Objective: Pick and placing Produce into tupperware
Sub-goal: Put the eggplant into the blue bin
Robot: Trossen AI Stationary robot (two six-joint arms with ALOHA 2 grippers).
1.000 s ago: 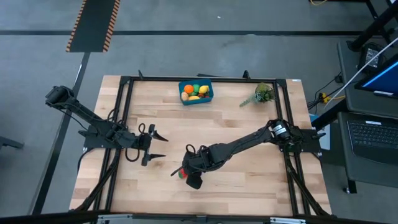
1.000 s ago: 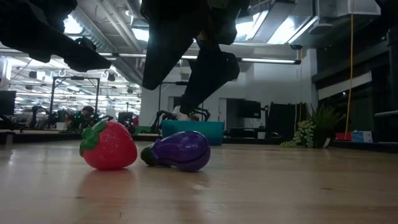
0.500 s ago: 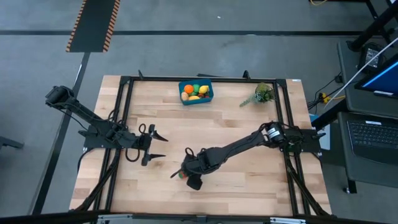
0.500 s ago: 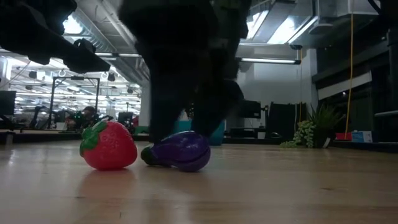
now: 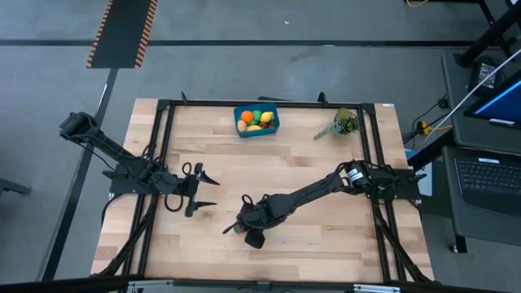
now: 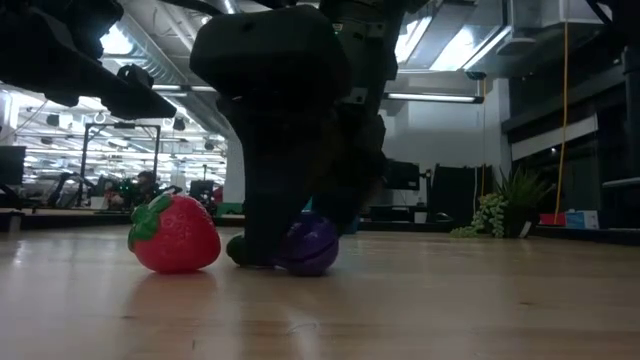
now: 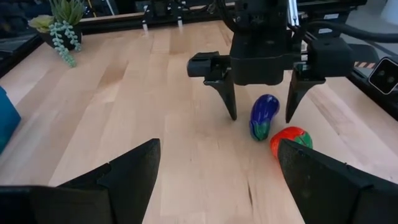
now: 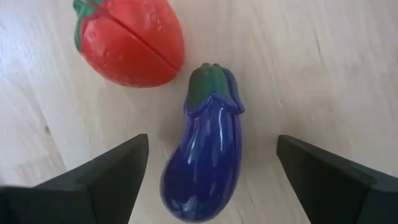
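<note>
The purple eggplant (image 8: 204, 158) lies on its side on the table, with a red strawberry (image 8: 132, 42) close by its stem end. My right gripper (image 8: 211, 142) is open and low over the eggplant; one finger stands on each side of it without touching, as the left wrist view shows (image 7: 261, 99). In the low view the gripper (image 6: 305, 235) hides part of the eggplant (image 6: 312, 248), and the strawberry (image 6: 175, 235) sits beside it. The blue tupperware (image 5: 256, 120) stands near the far edge, holding several produce pieces. My left gripper (image 5: 210, 192) is open and hovers left of centre.
A leafy plant sprig (image 5: 342, 124) lies near the far right corner of the table. A black frame (image 5: 163, 146) runs around the tabletop. Bare wood lies between the two fruits and the tupperware.
My right gripper has come down toward the table and slightly toward the left edge, staying open, until its fingers stand on both sides of the eggplant. The eggplant and the strawberry have stayed where they were.
</note>
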